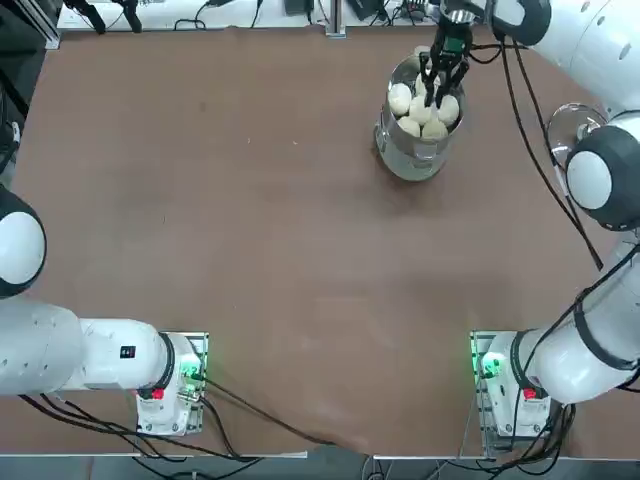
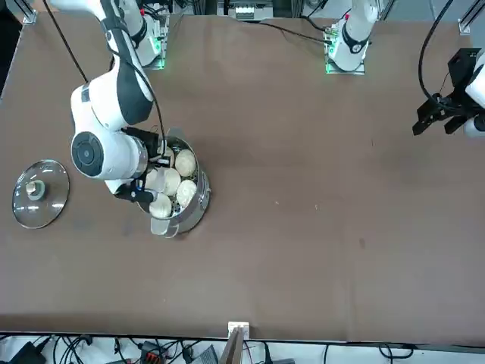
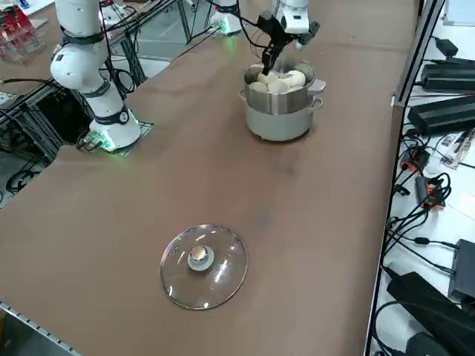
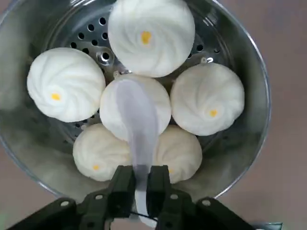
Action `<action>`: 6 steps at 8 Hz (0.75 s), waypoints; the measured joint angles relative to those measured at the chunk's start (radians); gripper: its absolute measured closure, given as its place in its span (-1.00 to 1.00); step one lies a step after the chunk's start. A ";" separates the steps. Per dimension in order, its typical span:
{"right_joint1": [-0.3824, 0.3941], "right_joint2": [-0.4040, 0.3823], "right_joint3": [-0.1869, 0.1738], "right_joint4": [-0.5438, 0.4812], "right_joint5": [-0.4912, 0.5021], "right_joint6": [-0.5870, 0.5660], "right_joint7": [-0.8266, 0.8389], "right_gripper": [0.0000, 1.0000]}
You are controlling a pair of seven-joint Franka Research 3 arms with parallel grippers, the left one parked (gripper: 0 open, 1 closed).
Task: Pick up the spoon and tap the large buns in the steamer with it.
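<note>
there, right gripper (image 4: 140,184) with spoon (image 4: 138,125) over large buns (image 4: 151,36); in steamer (image 4: 254,96)

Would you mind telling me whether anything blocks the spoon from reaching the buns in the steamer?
Nothing visible does. The right gripper, shut on the spoon, holds it over the open steamer, its bowl above the centre bun. The glass lid lies apart on the table.

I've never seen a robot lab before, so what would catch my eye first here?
Probably the shiny steamer near the table's far right corner, with white buns inside. The right gripper hangs over it, shut on a white spoon whose bowl lies over the middle bun. A glass lid lies apart on the brown table.
</note>
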 joint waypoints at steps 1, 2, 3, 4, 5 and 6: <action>-0.001 0.011 -0.004 0.000 0.000 0.001 0.000 0.67; -0.001 0.024 -0.007 0.001 0.000 0.008 0.000 0.67; -0.001 0.039 -0.007 0.001 0.000 0.019 0.000 0.67; -0.001 0.051 -0.007 0.002 0.000 0.024 0.000 0.67; -0.001 0.062 -0.007 0.002 0.000 0.025 0.000 0.67; -0.001 0.069 -0.007 0.003 0.001 0.027 0.000 0.73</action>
